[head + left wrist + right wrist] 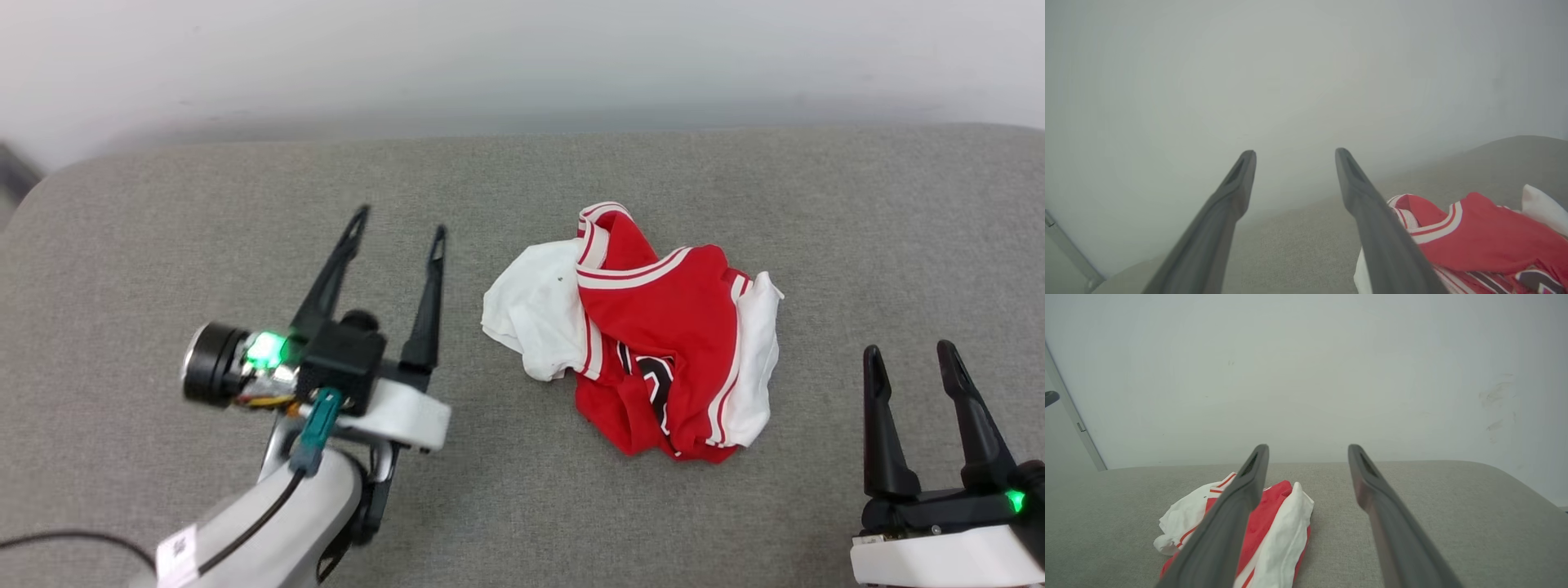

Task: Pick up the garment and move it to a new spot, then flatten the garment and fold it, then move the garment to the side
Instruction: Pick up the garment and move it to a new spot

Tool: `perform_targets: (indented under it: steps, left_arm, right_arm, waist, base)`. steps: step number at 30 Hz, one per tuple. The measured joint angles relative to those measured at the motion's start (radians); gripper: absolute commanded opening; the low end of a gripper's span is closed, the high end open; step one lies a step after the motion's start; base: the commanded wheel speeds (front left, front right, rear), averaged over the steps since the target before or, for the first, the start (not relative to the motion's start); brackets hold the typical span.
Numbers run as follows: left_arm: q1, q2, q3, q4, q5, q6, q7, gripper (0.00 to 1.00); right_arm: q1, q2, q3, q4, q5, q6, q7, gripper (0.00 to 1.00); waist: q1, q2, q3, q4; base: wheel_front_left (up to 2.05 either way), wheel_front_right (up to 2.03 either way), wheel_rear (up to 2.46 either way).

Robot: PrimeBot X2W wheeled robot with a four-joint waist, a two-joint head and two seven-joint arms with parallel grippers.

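The garment point(653, 327), a red jersey with white sleeves and striped trim, lies crumpled in a heap near the middle of the grey cushioned surface point(522, 171). My left gripper point(397, 222) hangs open to the left of the heap, clear of the cloth, fingers pointing away from me. In the left wrist view the garment point(1486, 241) sits at the lower right beside my open left gripper point(1294, 155). Low at the right, my right gripper point(909, 353) stands open and empty. The right wrist view shows the garment point(1282, 526) lower left, behind my open right gripper point(1308, 449).
A pale wall point(522, 57) runs along the far edge of the grey surface. Bare grey fabric stretches to the left point(122, 261) and right point(914, 237) of the heap. A dark cable point(73, 539) trails from my left forearm.
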Motion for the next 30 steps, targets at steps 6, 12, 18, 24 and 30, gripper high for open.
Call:
perform_targets:
  steps: [6,12,18,24,30]
  left_arm:
    - [0.173,-0.01,0.141,-0.062,0.067,0.045,-0.001,1.0]
    - [0.324,-0.061,0.276,-0.083,0.127,0.032,-0.001,1.0]
    - [0.455,-0.124,0.389,-0.076,0.158,-0.043,-0.001,1.0]
    - [0.531,-0.193,0.47,-0.054,0.197,-0.145,-0.001,1.0]
    - [0.575,-0.25,0.535,-0.026,0.244,-0.225,-0.001,1.0]
  right_arm:
    - [0.013,0.0,-0.007,0.005,-0.001,0.0,0.0,1.0]
    - [0.025,0.0,-0.006,0.016,-0.001,0.0,0.0,1.0]
    - [0.043,0.0,-0.007,0.031,-0.002,0.0,0.0,1.0]
    - [0.061,0.0,-0.007,0.048,-0.008,0.0,0.0,1.0]
    - [0.087,0.0,-0.008,0.064,-0.009,0.0,0.0,1.0]
  waist:
    - [0.0,0.0,-0.007,0.015]
    - [0.0,0.0,-0.02,0.024]
    - [0.0,0.0,-0.041,0.029]
    - [0.0,0.0,-0.059,0.036]
    - [0.0,0.0,-0.078,0.037]
  base:
    - [0.0,0.0,0.0]
    - [0.0,0.0,0.0]
    - [0.0,0.0,0.0]
    - [0.0,0.0,0.0]
    - [0.0,0.0,0.0]
